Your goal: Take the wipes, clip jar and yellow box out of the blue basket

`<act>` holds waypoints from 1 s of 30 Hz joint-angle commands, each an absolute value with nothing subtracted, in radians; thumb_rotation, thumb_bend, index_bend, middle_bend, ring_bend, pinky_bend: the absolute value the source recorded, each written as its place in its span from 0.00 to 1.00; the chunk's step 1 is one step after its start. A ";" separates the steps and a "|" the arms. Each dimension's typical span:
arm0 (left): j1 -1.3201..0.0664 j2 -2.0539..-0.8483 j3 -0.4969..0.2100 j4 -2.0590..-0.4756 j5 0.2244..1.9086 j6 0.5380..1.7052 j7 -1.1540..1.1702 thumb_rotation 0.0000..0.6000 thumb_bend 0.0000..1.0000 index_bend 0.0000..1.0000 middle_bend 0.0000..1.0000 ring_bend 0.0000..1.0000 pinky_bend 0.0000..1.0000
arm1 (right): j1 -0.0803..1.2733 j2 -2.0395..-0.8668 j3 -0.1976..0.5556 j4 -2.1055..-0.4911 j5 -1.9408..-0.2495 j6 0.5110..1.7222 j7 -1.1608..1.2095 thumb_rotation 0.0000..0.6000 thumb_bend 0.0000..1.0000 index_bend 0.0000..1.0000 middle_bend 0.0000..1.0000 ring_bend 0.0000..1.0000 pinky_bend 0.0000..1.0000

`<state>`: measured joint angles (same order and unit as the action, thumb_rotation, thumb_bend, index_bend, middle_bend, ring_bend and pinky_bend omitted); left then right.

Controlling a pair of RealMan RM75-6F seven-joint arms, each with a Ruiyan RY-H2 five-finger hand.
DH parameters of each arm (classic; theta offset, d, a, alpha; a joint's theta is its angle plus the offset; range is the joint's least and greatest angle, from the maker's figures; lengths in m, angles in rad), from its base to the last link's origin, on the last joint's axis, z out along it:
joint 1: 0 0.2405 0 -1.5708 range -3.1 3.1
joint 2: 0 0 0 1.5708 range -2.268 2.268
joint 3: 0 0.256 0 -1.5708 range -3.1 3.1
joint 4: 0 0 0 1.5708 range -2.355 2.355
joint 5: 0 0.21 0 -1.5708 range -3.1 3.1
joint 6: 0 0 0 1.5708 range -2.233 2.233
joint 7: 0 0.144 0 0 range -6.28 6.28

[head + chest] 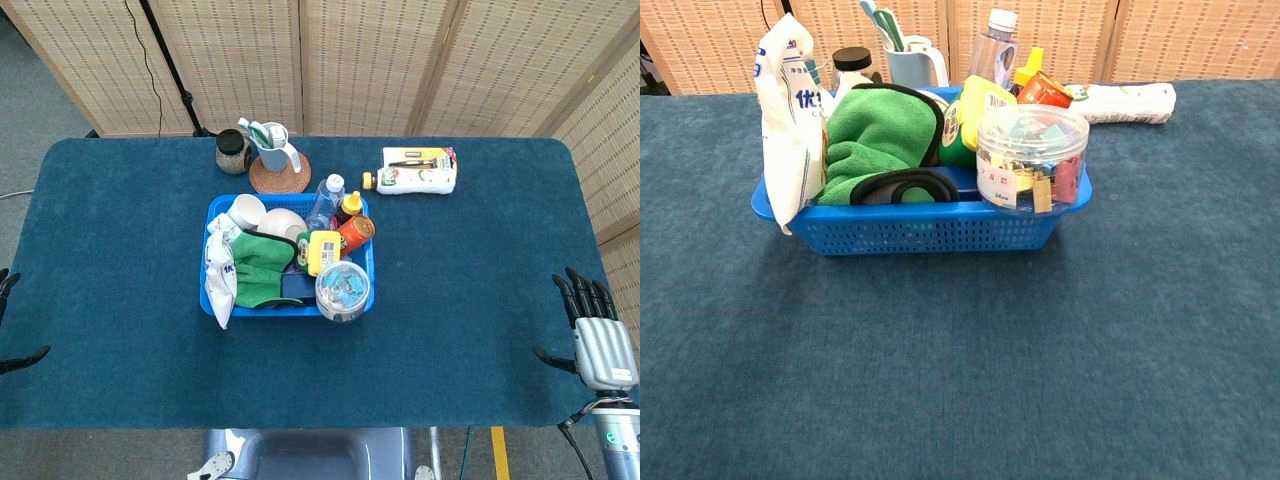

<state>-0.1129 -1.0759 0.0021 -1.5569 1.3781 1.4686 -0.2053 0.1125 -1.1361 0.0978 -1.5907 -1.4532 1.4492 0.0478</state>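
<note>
The blue basket (213,210) (930,228) sits mid-table, packed full. A white wipes pack (218,278) (788,120) stands upright against its left wall. The clear clip jar (343,290) (1032,155), full of coloured clips, occupies the front right corner. Behind it the yellow box (322,252) (982,103) leans among the other items. My right hand (597,338) hovers over the table's right front edge, fingers apart and holding nothing. Only dark fingertips of my left hand (10,320) show at the left edge, spread and far from the basket. Neither hand appears in the chest view.
Also in the basket: a green cloth (262,268), white bowls (270,220), a clear bottle (327,200) and an orange can (357,232). Behind it stand a pitcher (272,150) on a coaster, a dark jar (232,152) and a white package (420,170).
</note>
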 commanded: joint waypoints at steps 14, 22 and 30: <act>-0.165 -1.079 -0.051 -1.543 1.488 1.485 -0.204 1.00 0.08 0.00 0.00 0.00 0.00 | 0.115 -1.120 0.095 -1.616 -1.444 1.426 0.071 1.00 0.00 0.00 0.00 0.00 0.00; -0.314 -1.095 -0.085 -1.503 1.721 1.471 -0.054 1.00 0.08 0.00 0.00 0.00 0.00 | 0.115 -1.114 0.095 -1.616 -1.437 1.419 0.079 1.00 0.00 0.00 0.00 0.00 0.00; -0.446 -1.165 -0.115 -1.356 1.865 1.448 0.065 1.00 0.08 0.00 0.00 0.00 0.00 | 0.112 -1.107 0.097 -1.617 -1.424 1.415 0.087 1.00 0.00 0.00 0.00 0.00 0.00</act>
<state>-0.4076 -1.1409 -0.1013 -1.3972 1.8303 1.4537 0.0301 0.1122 -1.1072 0.0971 -1.6165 -1.4246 1.4145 0.0873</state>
